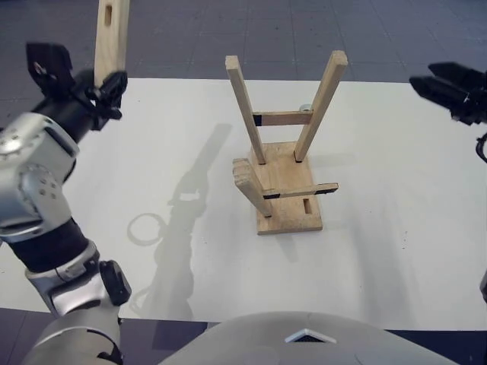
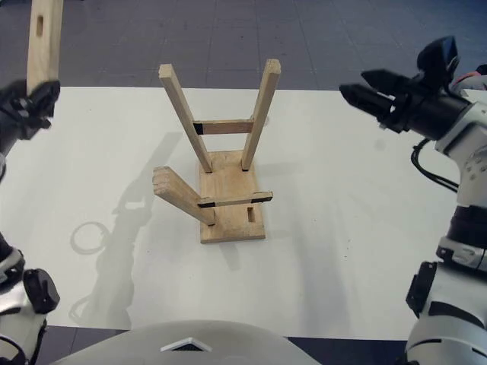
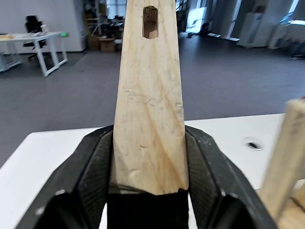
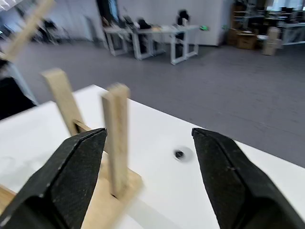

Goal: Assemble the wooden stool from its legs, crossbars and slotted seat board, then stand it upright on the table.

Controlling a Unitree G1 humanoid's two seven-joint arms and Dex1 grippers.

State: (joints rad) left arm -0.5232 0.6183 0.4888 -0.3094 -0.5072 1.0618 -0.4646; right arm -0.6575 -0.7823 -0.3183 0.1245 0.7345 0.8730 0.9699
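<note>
At far left — left pincer grips leg

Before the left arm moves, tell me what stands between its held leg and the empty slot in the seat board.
The front fitted leg stands on that line, and the free end of its crossbar reaches over the slot.

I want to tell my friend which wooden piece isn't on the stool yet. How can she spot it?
Start at the white table, where a pale wooden seat board lies flat with three wooden legs standing in it. Look past the table's far left corner to the robot's black left gripper. The flat pale wooden leg it holds points upward, joined to nothing.
</note>
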